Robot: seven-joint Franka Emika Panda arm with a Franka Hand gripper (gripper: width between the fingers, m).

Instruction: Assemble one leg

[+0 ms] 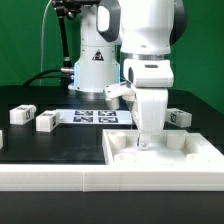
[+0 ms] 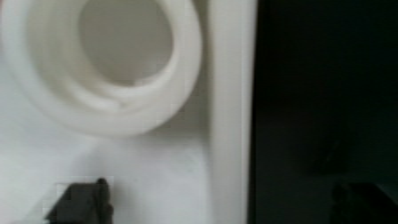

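My gripper [image 1: 148, 142] reaches down at the far rim of the large white tray-like part [image 1: 200, 153]. In the wrist view the gripper [image 2: 215, 203] is open and empty. One dark fingertip [image 2: 75, 200] is over the white part and the other is over the black table. A round white socket [image 2: 107, 60] of that part lies just ahead of the fingers. Small white legs with tags lie on the table: two at the exterior view's left [image 1: 22, 114] [image 1: 45, 121] and one at the right [image 1: 178, 116]. No leg shows in the wrist view.
The marker board [image 1: 100, 116] lies flat behind the tray-like part, in front of the arm's base [image 1: 92, 70]. A low white wall [image 1: 50, 178] runs along the front of the exterior view.
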